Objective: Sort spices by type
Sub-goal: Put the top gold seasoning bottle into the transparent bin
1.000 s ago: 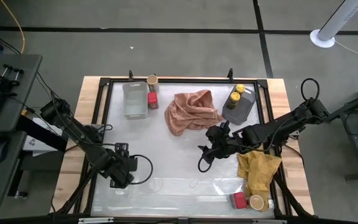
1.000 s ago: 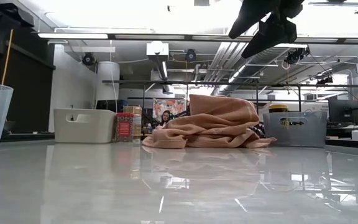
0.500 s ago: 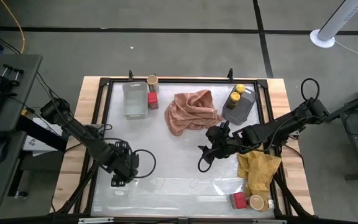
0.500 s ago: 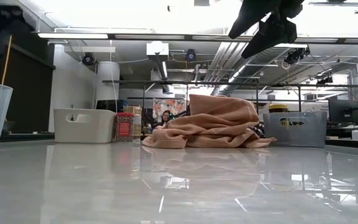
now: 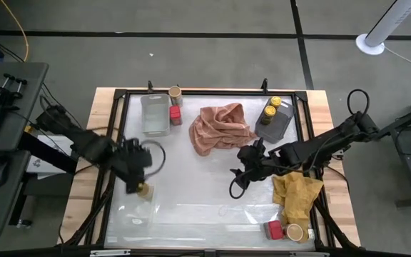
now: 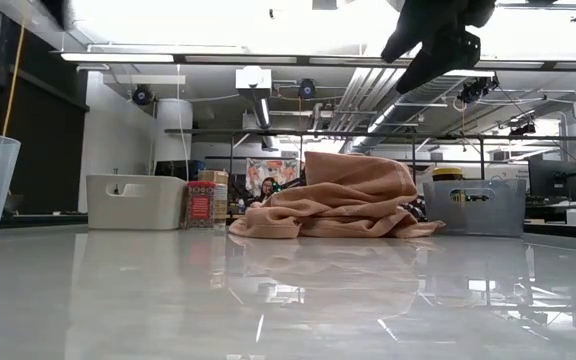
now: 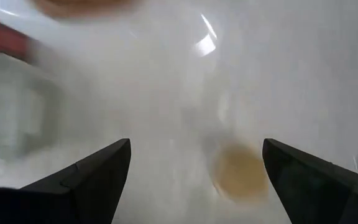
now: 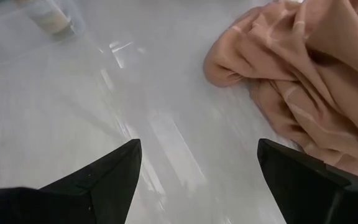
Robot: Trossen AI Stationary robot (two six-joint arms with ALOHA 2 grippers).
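White table (image 5: 191, 178) in a dark frame carries a clear tray (image 5: 155, 114) with a tan-lidded jar (image 5: 175, 93) and red box (image 5: 175, 112) beside it, pink cloth (image 5: 220, 127), grey tray (image 5: 274, 123), yellow cloth (image 5: 297, 196), another red box (image 5: 275, 229) beside a jar (image 5: 295, 232), and one jar (image 5: 144, 190) alone near the left edge.

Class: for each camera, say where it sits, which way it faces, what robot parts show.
High: overhead, facing down on the table; both arms show.
Low: table height, facing level across to the pink cloth; right arm overhead.
Left wrist: facing down past own fingers at a tan-lid jar.
Right wrist: facing past own fingers at the pink cloth.
Shared, high and low: pink cloth.
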